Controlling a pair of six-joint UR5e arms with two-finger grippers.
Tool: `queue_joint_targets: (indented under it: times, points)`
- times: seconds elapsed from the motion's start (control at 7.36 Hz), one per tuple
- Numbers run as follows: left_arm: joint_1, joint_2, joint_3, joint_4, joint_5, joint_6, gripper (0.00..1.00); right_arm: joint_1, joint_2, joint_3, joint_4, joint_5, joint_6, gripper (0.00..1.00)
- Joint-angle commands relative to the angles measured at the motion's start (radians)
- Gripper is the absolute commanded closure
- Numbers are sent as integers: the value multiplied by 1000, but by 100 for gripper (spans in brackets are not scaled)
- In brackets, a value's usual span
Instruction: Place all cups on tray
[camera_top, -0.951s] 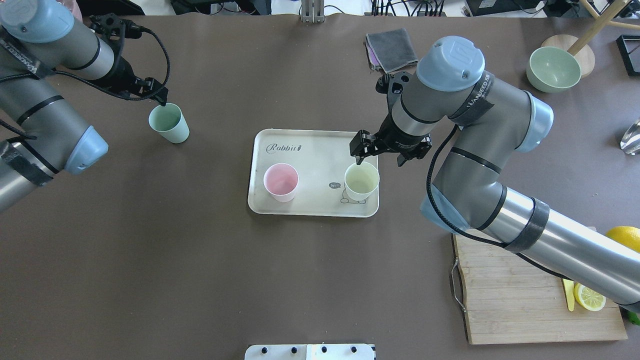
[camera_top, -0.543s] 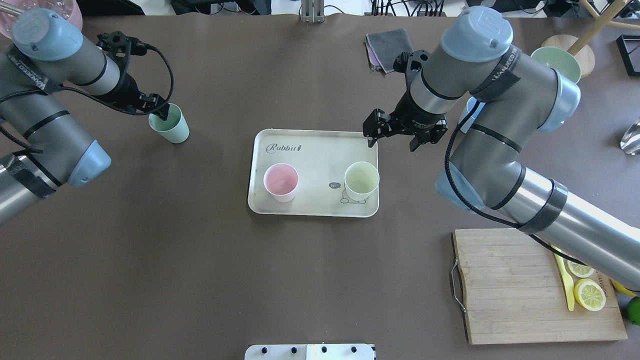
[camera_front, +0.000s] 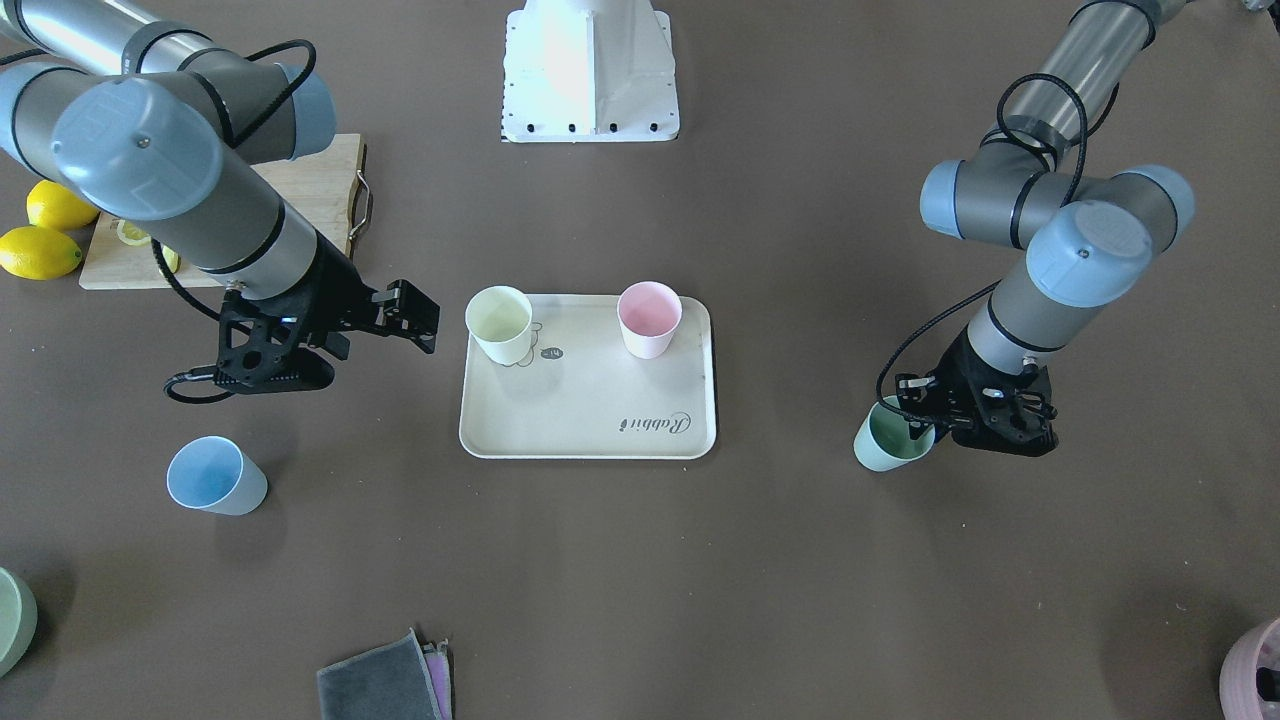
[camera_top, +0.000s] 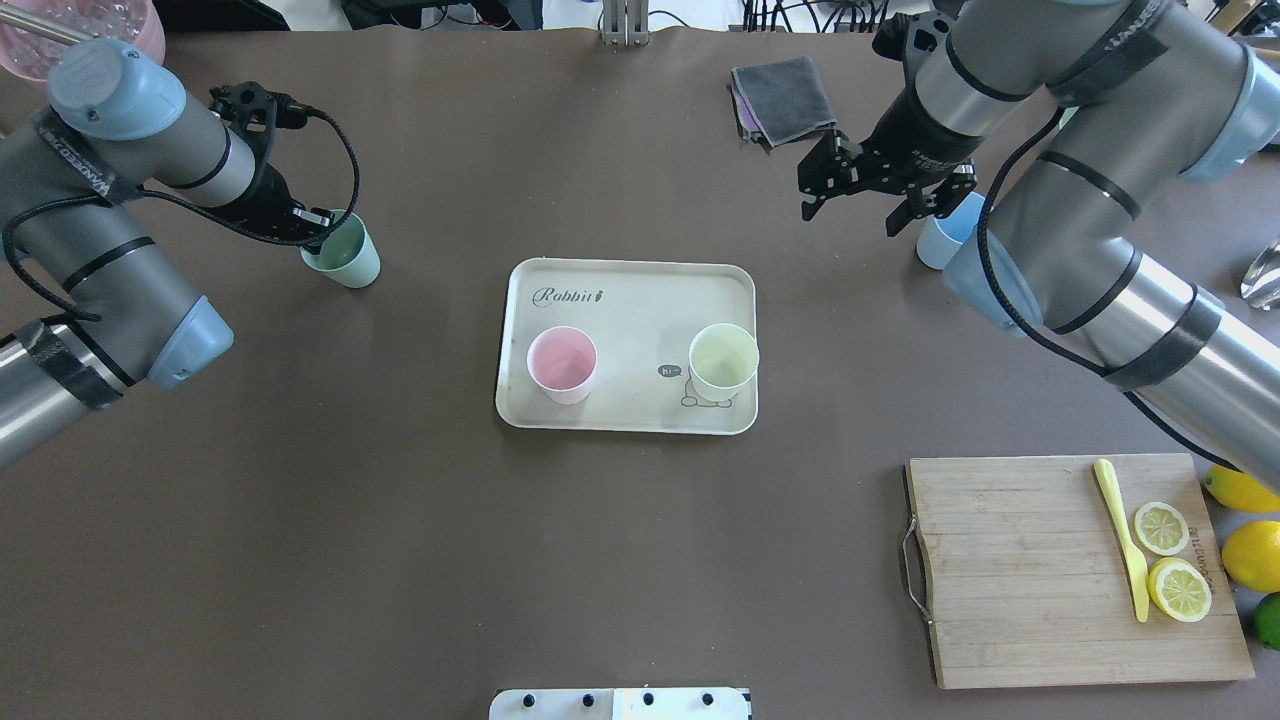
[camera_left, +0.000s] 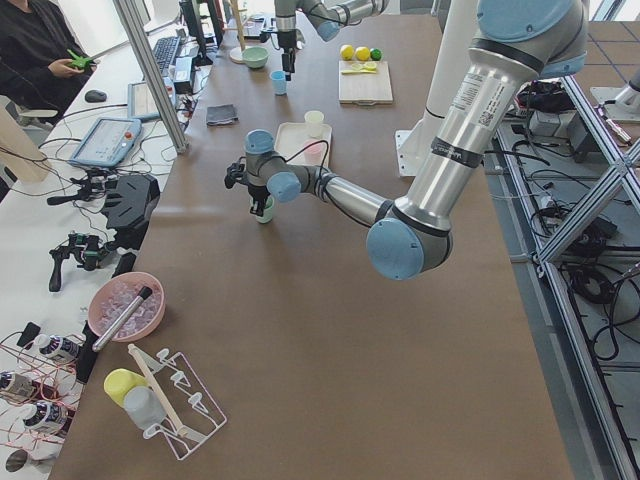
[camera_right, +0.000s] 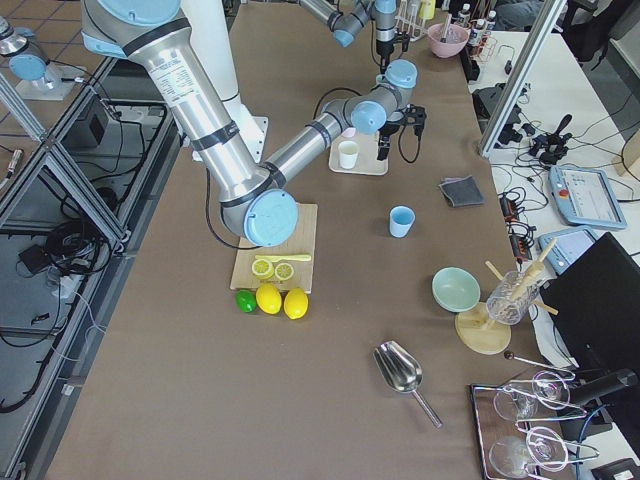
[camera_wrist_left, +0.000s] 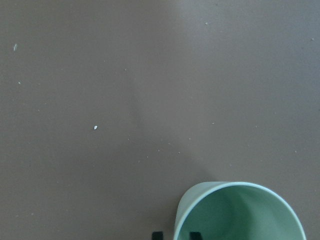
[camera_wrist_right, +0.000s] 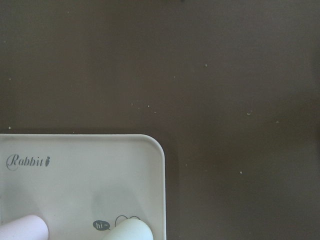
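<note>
The cream tray sits mid-table with the pink cup and the pale yellow cup upright on it; the tray also shows in the front view. The mint green cup stands on the table at the left. My left gripper is shut on its rim, and in the left wrist view the gripper has one finger inside and one outside the cup. The light blue cup stands right of the tray, partly behind my right arm. My right gripper is open and empty, just left of the blue cup.
A wooden cutting board with lemon slices and a yellow knife lies front right, with lemons beside it. A grey cloth lies at the back. A pale green bowl and a pink pot sit at the table's far corners.
My right gripper has left the yellow cup on the tray and moved back and right, toward the blue cup. My left gripper has come down onto the mint green cup's rim.
</note>
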Motion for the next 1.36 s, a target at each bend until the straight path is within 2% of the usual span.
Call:
queue_joint_targets:
  times: [0.0, 0.14, 0.27, 0.54, 0.82, 1.22]
  points:
    - [-32, -36, -8, 37, -5, -1, 100, 100, -29, -2, -137, -2, -211, 0]
    - [-39, -112, -10, 148, -23, -3, 100, 111, -78, -14, -149, -59, -327, 0]
    - [-39, -164, -13, 206, -28, -18, 100, 116, -125, -25, -141, -87, -392, 0]
    - [-22, -217, -16, 208, -31, -143, 100, 128, -165, -86, -91, -116, -425, 0]
    - [25, -257, -13, 208, -25, -231, 100, 130, -173, -192, 76, -121, -413, 0]
    - [30, -257, -13, 208, -19, -235, 100, 124, -126, -236, 80, -123, -367, 0]
